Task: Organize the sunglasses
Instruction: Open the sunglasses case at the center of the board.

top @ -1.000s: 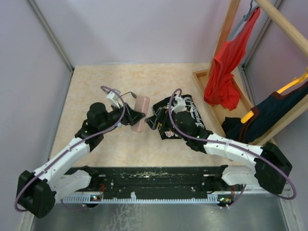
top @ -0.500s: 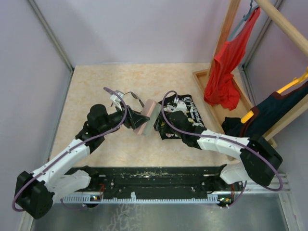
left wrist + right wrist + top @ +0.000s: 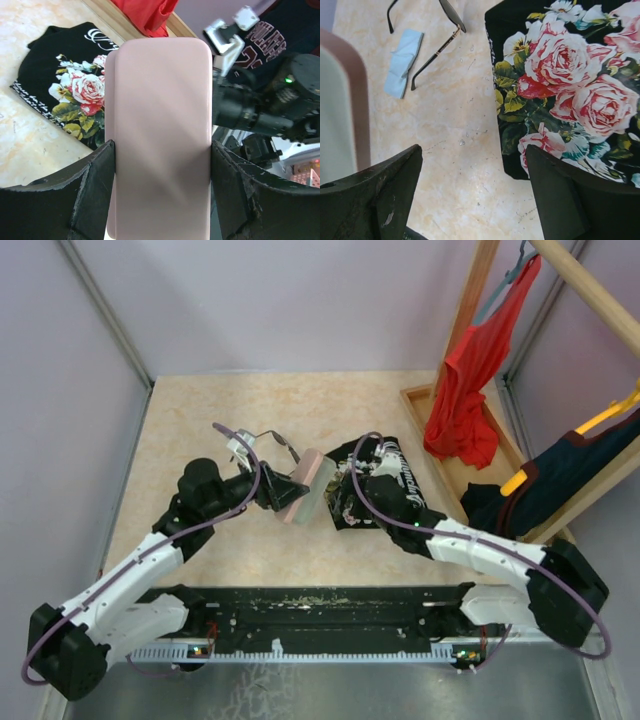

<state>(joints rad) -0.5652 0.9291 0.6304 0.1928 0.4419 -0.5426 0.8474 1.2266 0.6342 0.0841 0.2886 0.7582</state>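
The left hand (image 3: 161,150) is clamped on the pink case (image 3: 160,95), while the right hand (image 3: 474,167) hangs empty with fingers apart above the desk (image 3: 455,145). The sunglasses (image 3: 452,16) lie at the upper left of the right wrist view, just beside the light-blue cloth (image 3: 404,62). A pinch there could snag the cloth or bend the thin frame, and the smooth case might twist in its grip.

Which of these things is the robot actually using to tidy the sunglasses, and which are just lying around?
For the job:
sunglasses
pink case
probably the light-blue cloth

Just lying about:
black rose-print T-shirt
red garment on a hanger
dark garment beside it
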